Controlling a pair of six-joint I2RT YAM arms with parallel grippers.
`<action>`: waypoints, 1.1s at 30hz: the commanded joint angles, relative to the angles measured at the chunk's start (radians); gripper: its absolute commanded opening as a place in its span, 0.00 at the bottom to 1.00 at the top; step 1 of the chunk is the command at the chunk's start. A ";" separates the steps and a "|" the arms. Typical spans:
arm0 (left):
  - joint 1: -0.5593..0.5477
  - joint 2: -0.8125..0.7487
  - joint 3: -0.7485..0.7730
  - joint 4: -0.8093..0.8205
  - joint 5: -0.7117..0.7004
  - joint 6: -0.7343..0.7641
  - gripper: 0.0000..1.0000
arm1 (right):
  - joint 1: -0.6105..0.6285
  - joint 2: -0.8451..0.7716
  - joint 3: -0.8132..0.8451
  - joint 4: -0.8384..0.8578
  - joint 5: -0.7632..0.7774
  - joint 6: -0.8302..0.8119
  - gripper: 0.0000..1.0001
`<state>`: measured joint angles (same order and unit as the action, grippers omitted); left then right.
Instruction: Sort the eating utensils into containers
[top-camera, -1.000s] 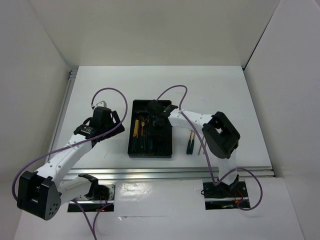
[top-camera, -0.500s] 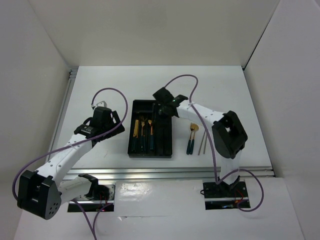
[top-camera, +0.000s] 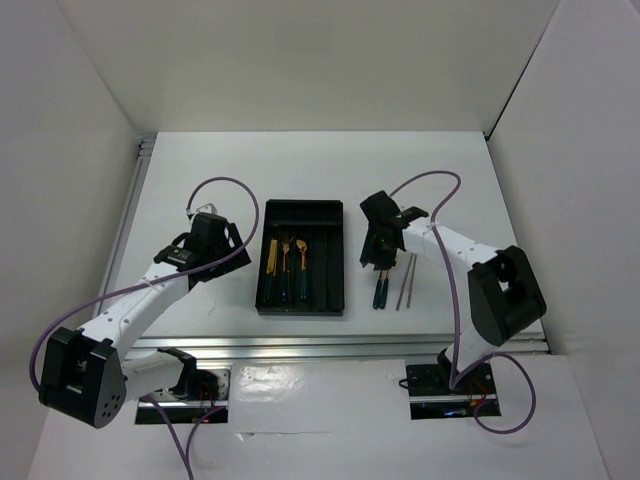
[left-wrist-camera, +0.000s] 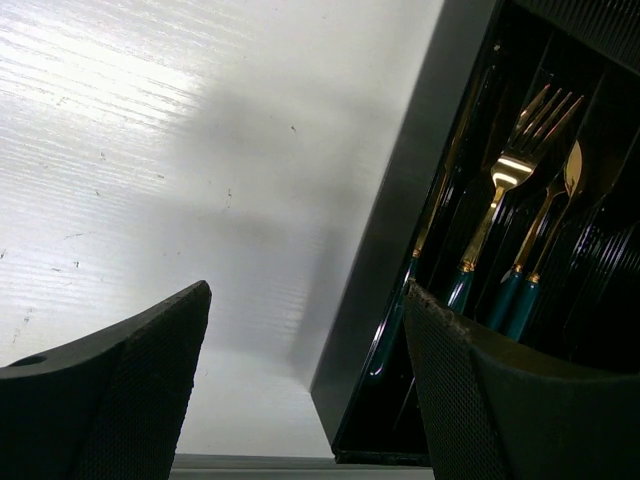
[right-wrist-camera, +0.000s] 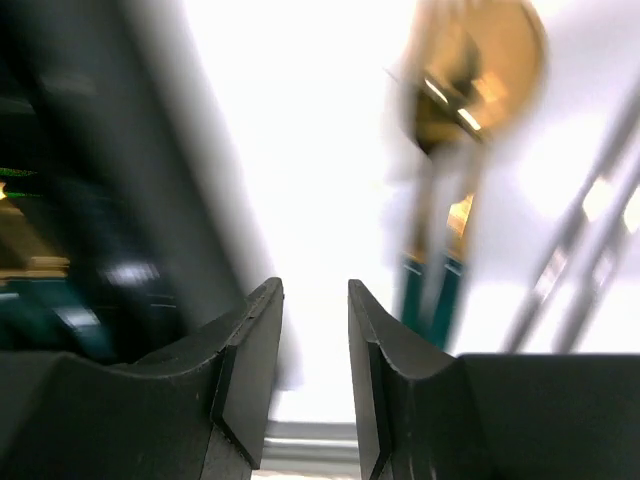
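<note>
As the overhead camera showed, the following stood on the white tabletop (top-camera: 200, 170).

Item 1: one black rectangular plastic tray (top-camera: 325, 215) with long lengthwise compartments, lying near the centre. Its left half held, side by side, a gold-bladed knife with a dark teal handle (top-camera: 272, 256), a gold-headed fork with a teal handle (top-camera: 286, 262) and a gold-bowled spoon with a teal handle (top-camera: 301, 257).

Item 2: a pair of loose gold-headed, teal-handled utensils (top-camera: 381, 290), lying on the tabletop just right of the tray. The wrist view was blurred, but it showed at least one rounded gold bowl.

Item 3: two thin grey-brown chopsticks (top-camera: 403, 285), lying parallel just beside that pair, on its right.

Item 4: the right arm's fingers (right-wrist-camera: 240, 380), poised over the heads of the loose pair. They were drawn close with a narrow gap between them and held nothing.

Item 5: the left arm's fingers (left-wrist-camera: 130, 400), positioned beside the tray's left wall. They were spread wide apart and were empty.
</note>
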<state>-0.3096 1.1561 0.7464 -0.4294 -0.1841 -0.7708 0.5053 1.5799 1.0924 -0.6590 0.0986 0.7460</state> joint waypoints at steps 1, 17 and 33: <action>0.006 -0.001 0.031 0.023 -0.018 -0.013 0.83 | -0.007 0.006 -0.045 -0.031 0.036 0.024 0.40; 0.006 0.027 0.050 -0.006 -0.048 -0.013 0.83 | -0.057 0.092 -0.092 0.021 0.058 -0.016 0.40; 0.006 0.054 0.068 -0.006 -0.048 -0.013 0.83 | -0.057 0.202 -0.080 0.029 0.095 -0.034 0.00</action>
<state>-0.3096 1.1992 0.7792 -0.4427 -0.2146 -0.7704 0.4515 1.7172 1.0122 -0.6518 0.1471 0.7158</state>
